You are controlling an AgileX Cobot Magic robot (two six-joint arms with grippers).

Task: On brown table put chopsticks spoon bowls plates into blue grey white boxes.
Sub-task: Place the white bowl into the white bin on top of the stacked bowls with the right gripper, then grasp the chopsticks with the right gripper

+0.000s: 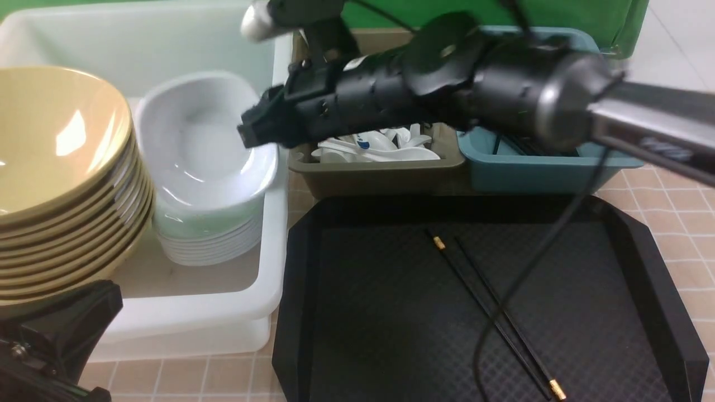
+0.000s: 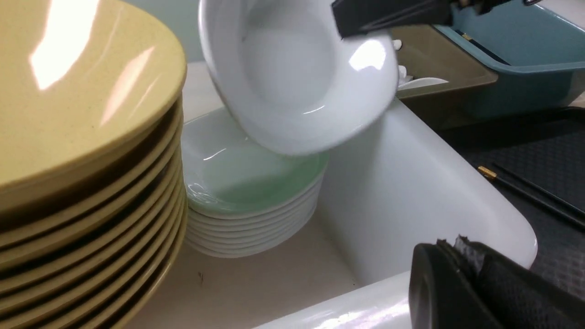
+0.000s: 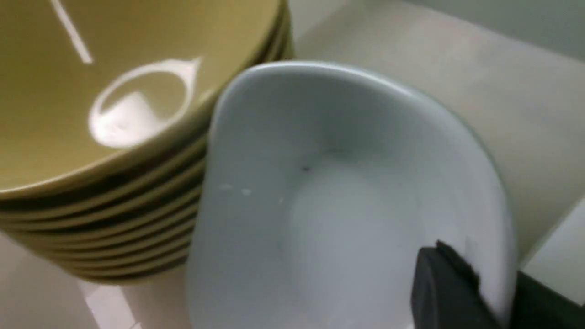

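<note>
White dish (image 1: 206, 139), tilted above the stack of white dishes (image 1: 209, 240) inside the white box (image 1: 268, 279), is pinched at its rim by my right gripper (image 1: 251, 131), whose jaws are closed narrowly on it; whether its low edge touches the stack I cannot tell. Yellow bowls (image 1: 56, 167) stand stacked in the same white box, just beside the white stack, while my left gripper (image 2: 452, 249) hangs at the box's near rim with its jaws pressed together, holding nothing. Two chopsticks (image 1: 491, 312) lie on the black tray (image 1: 642, 268) just beside the white box.
</note>
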